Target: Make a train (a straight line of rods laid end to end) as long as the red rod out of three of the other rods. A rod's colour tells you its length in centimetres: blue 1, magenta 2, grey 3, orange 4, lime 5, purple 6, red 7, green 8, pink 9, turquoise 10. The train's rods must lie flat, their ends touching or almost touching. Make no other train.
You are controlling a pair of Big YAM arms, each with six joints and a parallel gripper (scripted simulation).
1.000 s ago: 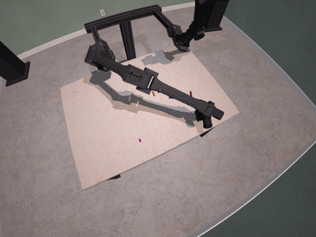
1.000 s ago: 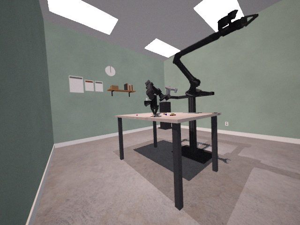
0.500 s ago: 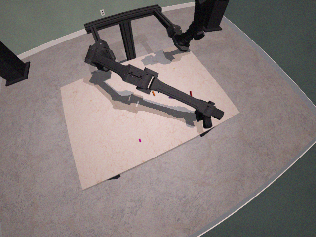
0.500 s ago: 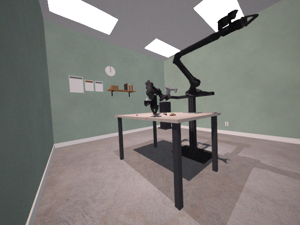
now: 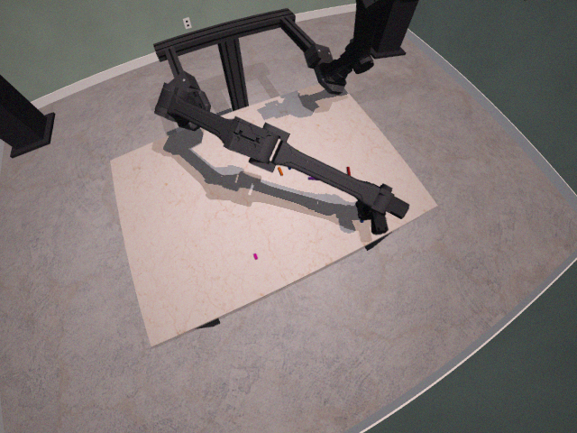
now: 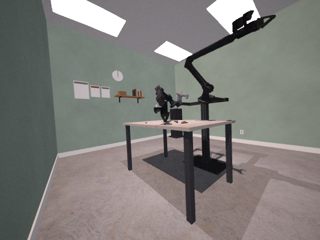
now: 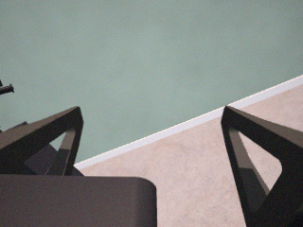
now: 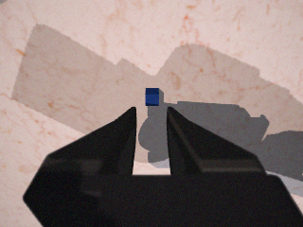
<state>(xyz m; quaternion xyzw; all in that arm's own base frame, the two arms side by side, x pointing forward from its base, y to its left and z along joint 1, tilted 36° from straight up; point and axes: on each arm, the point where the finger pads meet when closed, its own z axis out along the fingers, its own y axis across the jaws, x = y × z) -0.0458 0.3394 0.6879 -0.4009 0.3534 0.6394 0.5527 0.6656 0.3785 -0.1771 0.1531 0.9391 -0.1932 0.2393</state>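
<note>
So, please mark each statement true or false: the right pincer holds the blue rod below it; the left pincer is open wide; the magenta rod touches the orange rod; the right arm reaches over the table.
1. The right pincer holds the blue rod. False: it is slightly open, holding nothing.
2. The left pincer is open wide. True.
3. The magenta rod touches the orange rod. False: they lie well apart.
4. The right arm reaches over the table. True.

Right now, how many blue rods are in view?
2: one blue rod near the right gripper, another beside the orange rod. The right arm may hide more.
</note>
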